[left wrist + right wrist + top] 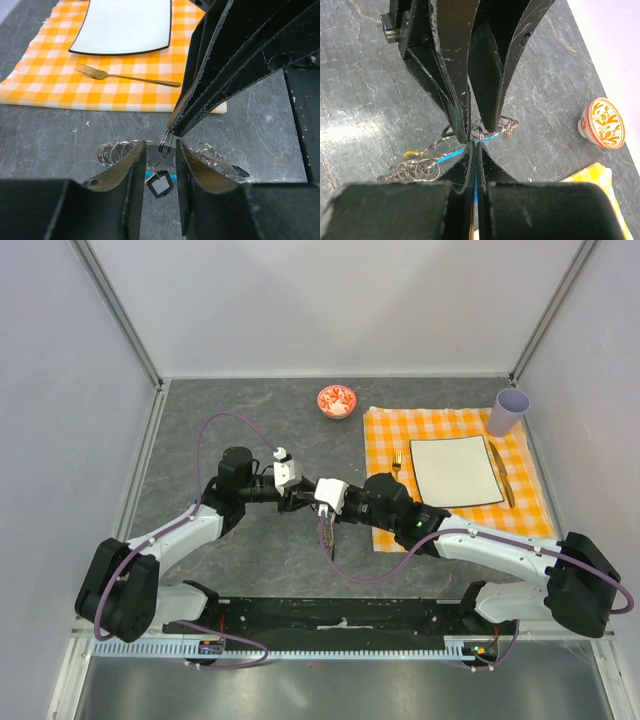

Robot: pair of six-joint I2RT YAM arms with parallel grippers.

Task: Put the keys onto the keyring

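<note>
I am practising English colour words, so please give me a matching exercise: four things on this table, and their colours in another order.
1 fork
2 cup
3 small bowl
4 plate

a red and white
b white, dark rim
c golden
d lilac

Pairs: 1-c, 2-d, 3-a, 4-b

You see a matt, stone-veined surface [50,140], a woven cloth [45,75] with a frayed edge, a glossy brass-toned metal fork [115,76], a shiny wire keyring [451,156], and scuffed matt-black fingers [125,175].
</note>
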